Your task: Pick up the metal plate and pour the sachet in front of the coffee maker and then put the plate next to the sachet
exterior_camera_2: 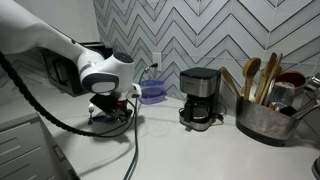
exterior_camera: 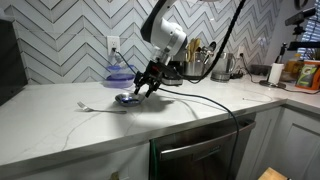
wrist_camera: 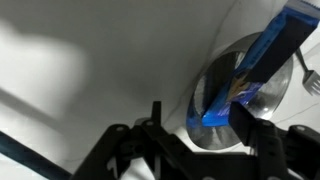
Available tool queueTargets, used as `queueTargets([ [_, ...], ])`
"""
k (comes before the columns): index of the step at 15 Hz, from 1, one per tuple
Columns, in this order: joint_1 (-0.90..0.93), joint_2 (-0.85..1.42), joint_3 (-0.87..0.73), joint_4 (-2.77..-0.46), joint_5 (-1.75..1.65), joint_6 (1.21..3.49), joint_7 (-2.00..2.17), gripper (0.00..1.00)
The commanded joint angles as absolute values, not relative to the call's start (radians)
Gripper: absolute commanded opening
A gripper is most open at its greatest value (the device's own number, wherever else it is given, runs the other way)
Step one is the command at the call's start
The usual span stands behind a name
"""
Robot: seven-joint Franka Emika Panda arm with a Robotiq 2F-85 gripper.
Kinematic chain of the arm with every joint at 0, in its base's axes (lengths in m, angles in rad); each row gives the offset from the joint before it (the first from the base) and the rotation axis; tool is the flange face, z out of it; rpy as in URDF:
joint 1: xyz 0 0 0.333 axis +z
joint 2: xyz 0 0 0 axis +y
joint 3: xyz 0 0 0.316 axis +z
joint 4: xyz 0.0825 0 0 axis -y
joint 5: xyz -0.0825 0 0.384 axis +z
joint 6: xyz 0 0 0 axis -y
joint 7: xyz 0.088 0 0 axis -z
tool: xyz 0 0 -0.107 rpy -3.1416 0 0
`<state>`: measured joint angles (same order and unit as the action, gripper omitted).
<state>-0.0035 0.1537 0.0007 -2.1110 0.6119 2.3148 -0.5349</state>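
Observation:
The metal plate (wrist_camera: pixel 272 98) is a small round shiny dish lying on the white counter, also seen in an exterior view (exterior_camera: pixel 126 99). The sachet (wrist_camera: pixel 252 62), bright blue here, lies in the dish. My gripper (wrist_camera: pixel 200 128) is open and low over the dish's near rim, with one finger outside the rim and the other over the dish. It also shows in both exterior views (exterior_camera: pixel 143 88) (exterior_camera_2: pixel 112 112). The black coffee maker (exterior_camera_2: pixel 200 97) stands by the tiled wall, apart from the dish.
A blue-purple bowl (exterior_camera_2: pixel 152 91) (exterior_camera: pixel 118 72) sits by the wall behind the gripper. A fork (exterior_camera: pixel 95 105) lies beside the dish. A container of utensils (exterior_camera_2: pixel 265 115) stands past the coffee maker. A black cable hangs over the counter's front edge (exterior_camera: pixel 225 112).

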Motion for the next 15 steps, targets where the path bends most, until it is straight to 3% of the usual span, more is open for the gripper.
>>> queueTargets([
  [1,-0.034,0.183,0.025,-2.081,0.640,2.287,-0.567,0.41],
  [4,-0.040,0.197,0.032,-2.068,0.639,2.277,-0.563,0.17],
  [7,-0.049,0.219,0.038,-2.053,0.641,2.255,-0.561,0.08],
  [15,-0.075,0.249,0.043,-2.016,0.655,2.175,-0.564,0.14],
])
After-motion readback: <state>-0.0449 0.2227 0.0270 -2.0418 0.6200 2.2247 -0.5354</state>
